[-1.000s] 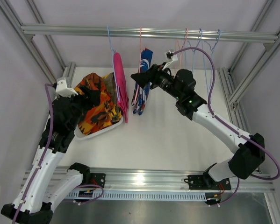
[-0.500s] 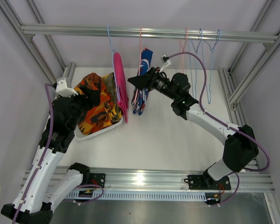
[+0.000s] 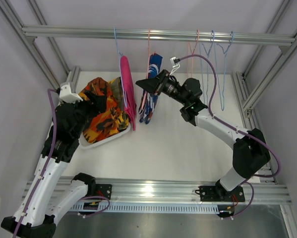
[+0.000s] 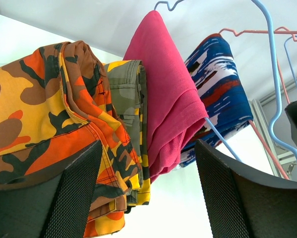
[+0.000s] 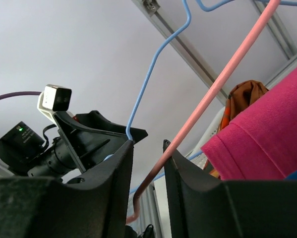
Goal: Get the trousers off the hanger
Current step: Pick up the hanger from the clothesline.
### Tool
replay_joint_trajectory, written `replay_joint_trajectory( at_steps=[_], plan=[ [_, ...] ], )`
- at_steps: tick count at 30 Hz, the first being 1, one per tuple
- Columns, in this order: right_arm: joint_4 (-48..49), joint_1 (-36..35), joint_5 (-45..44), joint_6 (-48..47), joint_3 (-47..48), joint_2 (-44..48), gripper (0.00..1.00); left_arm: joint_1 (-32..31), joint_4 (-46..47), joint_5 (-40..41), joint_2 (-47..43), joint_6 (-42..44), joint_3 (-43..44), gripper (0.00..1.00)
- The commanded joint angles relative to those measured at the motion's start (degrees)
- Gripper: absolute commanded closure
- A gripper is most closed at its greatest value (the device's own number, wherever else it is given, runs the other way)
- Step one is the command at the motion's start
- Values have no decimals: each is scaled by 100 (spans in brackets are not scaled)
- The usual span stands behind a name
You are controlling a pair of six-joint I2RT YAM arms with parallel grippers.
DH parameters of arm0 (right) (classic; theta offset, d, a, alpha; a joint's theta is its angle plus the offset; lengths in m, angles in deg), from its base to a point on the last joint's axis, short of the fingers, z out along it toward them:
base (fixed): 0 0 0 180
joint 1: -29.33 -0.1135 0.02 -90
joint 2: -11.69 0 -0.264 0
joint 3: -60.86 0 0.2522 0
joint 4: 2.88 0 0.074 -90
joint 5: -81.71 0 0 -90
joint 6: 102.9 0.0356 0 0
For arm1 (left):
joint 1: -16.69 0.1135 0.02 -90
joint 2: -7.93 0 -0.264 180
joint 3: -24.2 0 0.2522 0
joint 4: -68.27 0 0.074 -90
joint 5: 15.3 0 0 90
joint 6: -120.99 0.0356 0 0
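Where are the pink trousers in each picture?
Top view: the pink trousers hang left of centre.
Left wrist view: they are in the middle.
Right wrist view: they are at the right edge.
Shared landmark: the orange camouflage trousers show close by in every view.

The table (image 3: pixel 188 148) bears a tray (image 3: pixel 110 139) holding trousers (image 3: pixel 104 111).

Piled trousers (image 3: pixel 104 113) in tray (image 3: pixel 101 143), hanging trousers (image 3: pixel 127 89) to right
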Motion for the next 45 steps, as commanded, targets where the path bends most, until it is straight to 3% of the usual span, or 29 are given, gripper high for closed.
replay_joint_trajectory(
  at_steps=[1, 6, 12, 45],
  plan=[
    [727, 26, 220, 206, 69, -36, 67, 67, 179, -152, 2, -71, -37, 20],
    [868, 26, 202, 215, 78, -36, 89, 67, 188, -169, 11, -80, -11, 20],
    [886, 0, 202, 110, 122, 42, 100, 67, 188, -187, 20, -97, -20, 20],
    [-10, -115, 291, -884, 1458, 429, 100, 67, 197, -310, 72, -115, -46, 20]
  ],
)
